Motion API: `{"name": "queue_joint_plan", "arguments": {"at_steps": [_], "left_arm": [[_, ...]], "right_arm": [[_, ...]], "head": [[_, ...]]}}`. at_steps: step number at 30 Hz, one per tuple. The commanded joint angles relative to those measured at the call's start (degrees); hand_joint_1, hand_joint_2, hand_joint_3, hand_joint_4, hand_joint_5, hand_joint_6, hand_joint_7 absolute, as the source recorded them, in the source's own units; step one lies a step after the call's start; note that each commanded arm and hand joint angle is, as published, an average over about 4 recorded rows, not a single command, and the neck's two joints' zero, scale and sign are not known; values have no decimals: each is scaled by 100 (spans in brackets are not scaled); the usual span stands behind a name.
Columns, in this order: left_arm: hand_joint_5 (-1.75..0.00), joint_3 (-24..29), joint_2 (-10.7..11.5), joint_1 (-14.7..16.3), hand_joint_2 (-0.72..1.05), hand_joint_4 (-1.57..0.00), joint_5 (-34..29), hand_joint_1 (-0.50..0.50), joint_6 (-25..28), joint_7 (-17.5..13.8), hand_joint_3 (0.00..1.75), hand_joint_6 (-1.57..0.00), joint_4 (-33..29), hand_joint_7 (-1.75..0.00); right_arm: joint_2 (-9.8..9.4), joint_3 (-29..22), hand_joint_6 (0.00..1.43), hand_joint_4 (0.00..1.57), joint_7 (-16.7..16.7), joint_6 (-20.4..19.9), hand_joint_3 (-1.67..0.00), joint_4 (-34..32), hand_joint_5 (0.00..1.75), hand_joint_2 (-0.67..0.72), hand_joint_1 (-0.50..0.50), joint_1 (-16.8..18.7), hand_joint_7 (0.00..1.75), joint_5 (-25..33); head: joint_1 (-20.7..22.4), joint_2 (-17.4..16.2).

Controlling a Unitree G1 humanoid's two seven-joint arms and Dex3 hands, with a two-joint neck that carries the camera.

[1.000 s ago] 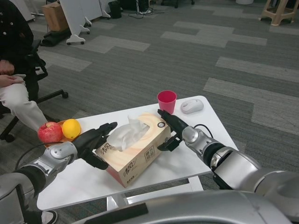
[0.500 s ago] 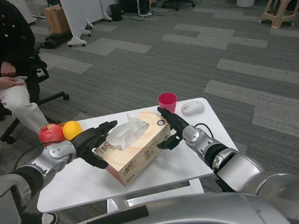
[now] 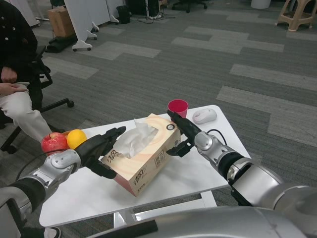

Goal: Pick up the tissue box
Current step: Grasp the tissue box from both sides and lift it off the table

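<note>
- We see the tissue box point(image 3: 143, 158) gripped from both ends over the white table point(image 3: 89, 196), its far end tilted up; whether its near corner touches the table we cannot tell.
- Our left hand point(image 3: 99, 148) presses its left end; our right hand point(image 3: 182, 133) clasps the right end.
- Beyond stand a pink cup point(image 3: 177, 107) and a white mouse point(image 3: 204, 115); an apple point(image 3: 52, 143) and an orange point(image 3: 76, 138) lie left.
- A person point(image 3: 15, 74) sits at far left.

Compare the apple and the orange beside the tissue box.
The apple is red; the orange is yellow-orange. The apple looks larger and sits further left, the orange nearer the tissue box. Both are round fruits, touching each other, partly hidden behind the left hand.
</note>
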Motion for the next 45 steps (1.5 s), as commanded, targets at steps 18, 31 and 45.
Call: {"name": "queue_joint_plan", "arguments": {"at_steps": [18,31,45], "left_arm": [[0,907,-48,143,87,0,463,50,-183,-43,9,0,-773,0],[0,1326,22,281,87,0,663,50,-183,-72,9,0,-1008,0],[0,1621,93,373,87,0,766,50,-183,-87,9,0,-1125,0]], "right_arm": [[226,144,0,31,154,-344,-71,-866,155,-35,20,105,0,124],[199,65,0,37,139,-342,-77,-1134,145,-38,21,178,0,140],[188,-86,0,40,137,-342,-79,-1224,145,-41,21,231,0,159]], "head": [[-3,4],[6,23],[7,27]]}}
